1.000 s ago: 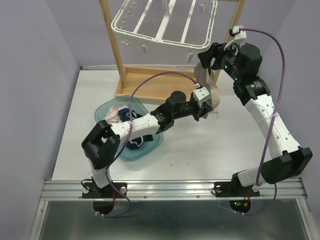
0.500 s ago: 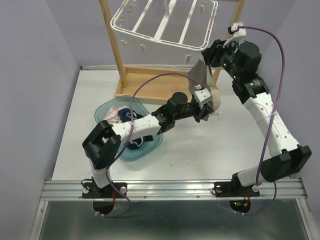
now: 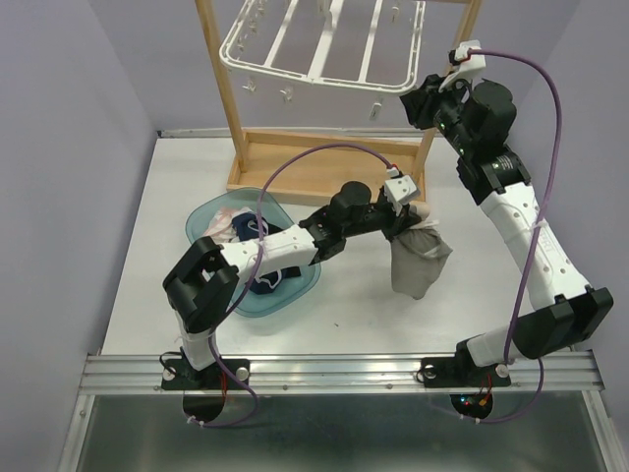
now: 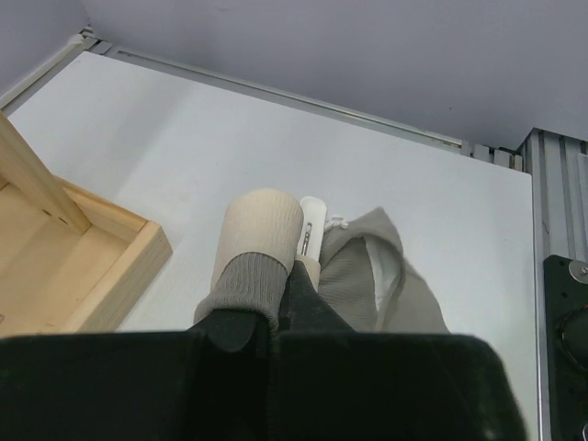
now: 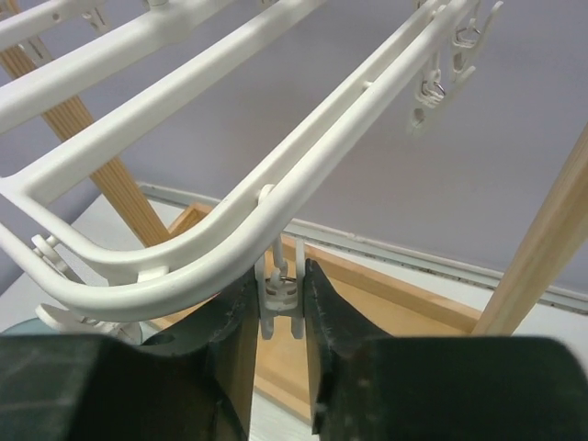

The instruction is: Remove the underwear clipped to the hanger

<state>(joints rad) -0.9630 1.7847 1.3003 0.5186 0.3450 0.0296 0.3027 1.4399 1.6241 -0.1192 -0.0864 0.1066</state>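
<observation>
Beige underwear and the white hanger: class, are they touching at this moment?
Apart. The top view shows the beige underwear hanging from the left gripper, with open space between it and the hanger.

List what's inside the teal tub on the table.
Inside the teal tub: a pale pink garment, a navy printed one and a dark one. The left arm crosses over it, hiding the tub's middle.

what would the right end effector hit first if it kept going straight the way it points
The white clip between its fingers, then probably the hanger's curved rim right behind it.
</observation>
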